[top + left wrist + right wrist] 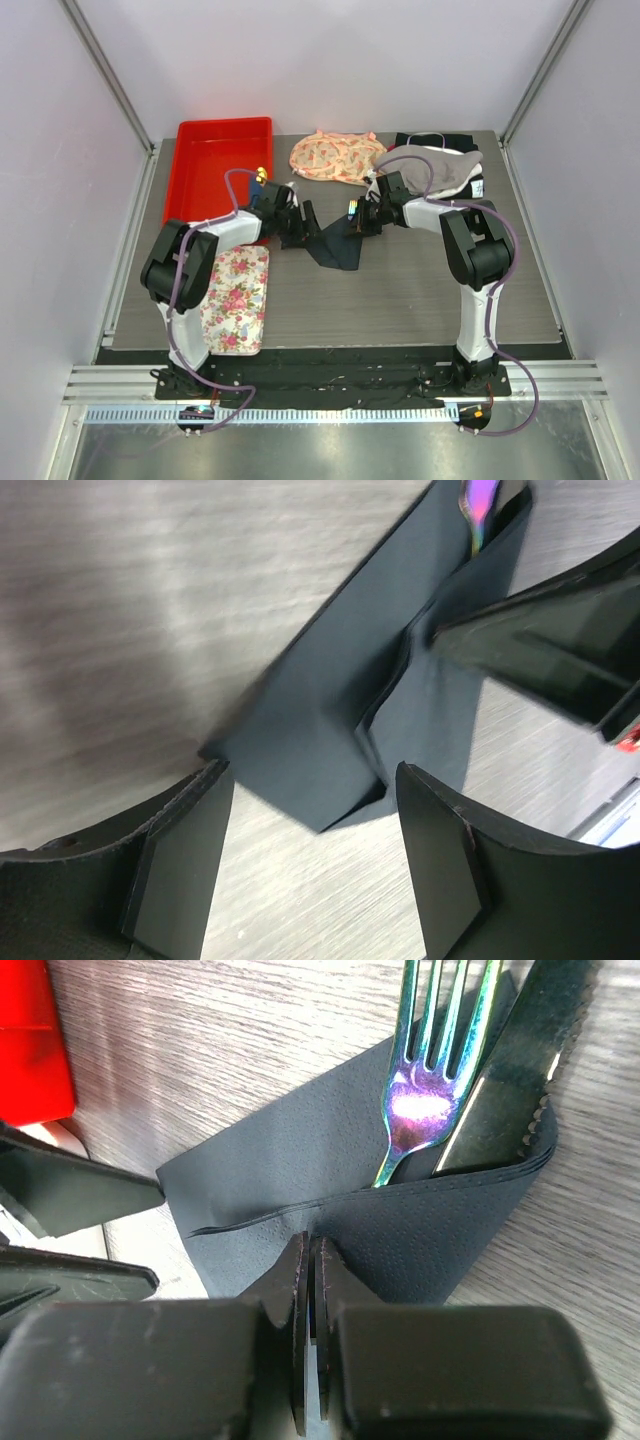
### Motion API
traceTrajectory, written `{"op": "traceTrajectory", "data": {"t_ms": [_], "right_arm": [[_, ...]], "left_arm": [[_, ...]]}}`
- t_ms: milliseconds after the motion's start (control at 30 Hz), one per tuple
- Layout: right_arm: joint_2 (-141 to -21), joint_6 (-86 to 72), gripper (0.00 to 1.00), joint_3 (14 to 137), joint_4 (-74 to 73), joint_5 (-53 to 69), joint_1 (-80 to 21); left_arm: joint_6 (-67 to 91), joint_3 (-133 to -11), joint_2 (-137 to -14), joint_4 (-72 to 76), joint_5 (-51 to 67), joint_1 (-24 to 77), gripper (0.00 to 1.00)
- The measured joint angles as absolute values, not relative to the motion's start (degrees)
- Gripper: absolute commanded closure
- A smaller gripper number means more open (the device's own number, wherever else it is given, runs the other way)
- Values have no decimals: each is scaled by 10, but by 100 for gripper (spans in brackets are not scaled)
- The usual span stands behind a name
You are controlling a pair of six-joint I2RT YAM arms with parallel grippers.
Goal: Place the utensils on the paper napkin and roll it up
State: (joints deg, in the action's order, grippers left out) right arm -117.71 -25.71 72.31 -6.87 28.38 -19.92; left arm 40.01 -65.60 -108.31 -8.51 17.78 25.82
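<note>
While utensils (428, 1100) poke out, the dark napkin (290, 1175) lies folded.

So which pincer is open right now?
The left pincer: its jaws stand apart over the paper napkin, while the right pincer is pinched shut on it.

A grey wood-grain table (420, 290) fills the middle of the top view. At its upper left sits a red tray (215, 170), with a floral tray (236, 300) below it at the lower left. An orange patterned cloth (335, 157) lies at top centre. At the upper right, a grey cloth (450, 170) lies over a folded black cloth (440, 139). The dark paper napkin (335, 248), partly folded, lies at centre.
</note>
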Motion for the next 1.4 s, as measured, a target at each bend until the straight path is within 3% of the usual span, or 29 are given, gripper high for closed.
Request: {"op": "traceTrajectory", "data": {"t_ms": [433, 867, 1167, 1400], "right_arm": [[-1178, -258, 99, 723, -69, 285, -199], [-1182, -261, 99, 726, -65, 289, -199], [-1184, -261, 99, 727, -62, 291, -199], [-1184, -260, 99, 727, -62, 291, -199]], "left_arm": [[461, -622, -1129, 122, 292, 262, 25], [443, -648, -1191, 220, 382, 252, 23], [386, -683, -1211, 184, 448, 229, 19], [326, -709, -1213, 111, 486, 216, 31]]}}
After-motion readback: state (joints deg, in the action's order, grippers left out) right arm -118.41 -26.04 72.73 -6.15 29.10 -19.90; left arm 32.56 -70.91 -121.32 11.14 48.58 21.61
